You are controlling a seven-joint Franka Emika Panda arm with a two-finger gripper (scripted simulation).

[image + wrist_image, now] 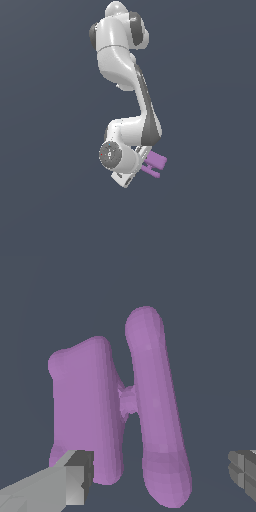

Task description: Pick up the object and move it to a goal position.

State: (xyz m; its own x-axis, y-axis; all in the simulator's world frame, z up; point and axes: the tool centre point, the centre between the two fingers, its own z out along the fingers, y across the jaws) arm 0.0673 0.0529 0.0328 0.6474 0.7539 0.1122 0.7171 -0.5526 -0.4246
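The arm (125,95) hangs over a plain dark grey floor (45,210), its white links folded down to a wrist with a round dark cap. Below the wrist the gripper (160,481) is spread wide — in the wrist view one grey fingertip (75,481) shows at one edge and the other fingertip (245,476) at the far edge, with a broad gap between them and nothing clamped.

The purple piece (115,411) lies in that gap, just ahead of the fingertips. It is made of three parts: a broad flat slab (85,411), a short stem (127,401), and a rounded bar (157,406) longer than the slab. The slab sits nearest the first fingertip, and its lower corner is overlapped by that finger in the picture; whether they touch cannot be told. The bar lies toward the middle of the gap, well apart from the other fingertip. Slab and bar run side by side, roughly along the direction the fingers point, with the stem bridging them crosswise.

In the exterior view the piece (156,164) shows just beside the hand, on the exterior view's right of the wrist, partly hidden by the white body of the hand. The fingers themselves are hard to make out there — only the wrist view shows their spread. Whether the piece rests on the floor cannot be told from either view.
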